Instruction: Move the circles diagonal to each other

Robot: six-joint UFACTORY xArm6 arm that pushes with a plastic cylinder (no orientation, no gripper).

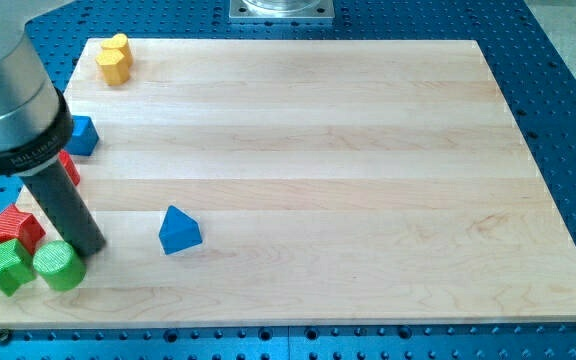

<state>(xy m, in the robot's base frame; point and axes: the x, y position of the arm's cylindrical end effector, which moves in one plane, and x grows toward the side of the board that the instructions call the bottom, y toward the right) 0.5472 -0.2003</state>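
Observation:
A green circle block lies near the view's bottom left of the wooden board. My tip sits just right of and above it, touching or nearly touching its upper right edge. A red block shows partly behind the rod at the left edge; its shape is hidden. A green star lies just left of the green circle, and a red star sits above the green star.
A blue triangle block lies right of my tip. A blue block sits at the left edge, partly hidden by the arm. A yellow block sits at the top left corner. The arm's grey body covers the left edge.

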